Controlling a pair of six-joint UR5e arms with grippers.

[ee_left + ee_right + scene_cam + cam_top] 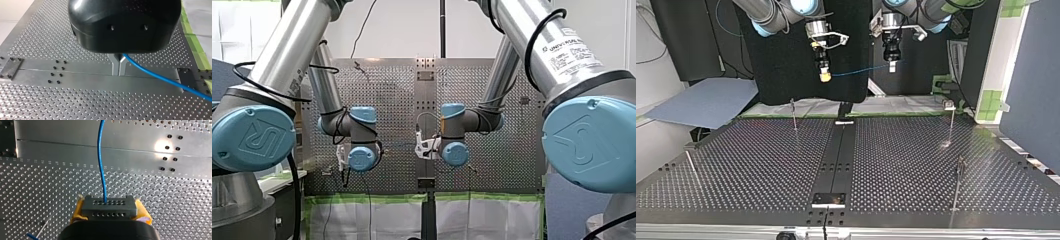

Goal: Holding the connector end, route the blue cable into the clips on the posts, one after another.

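Observation:
The blue cable [856, 73] hangs taut in the air between my two grippers, high over the far edge of the perforated table [761, 165]. My right gripper [824, 75], with yellow pads [143, 213], is shut on the dark grey connector [109, 205], and the cable [101, 165] runs out of the connector's face. My left gripper [119, 68] has its metal fingers shut on the cable [160, 76], which trails off to one side. Thin posts with clips stand on the table: one [794, 114] below my right gripper, one [952, 122] at the top view's right.
Two more posts stand nearer the camera in the top view, one [959, 182] at the right and one [691, 167] at the left edge. A dark centre rail [838, 160] splits the table. Green tape [197, 47] marks its edge.

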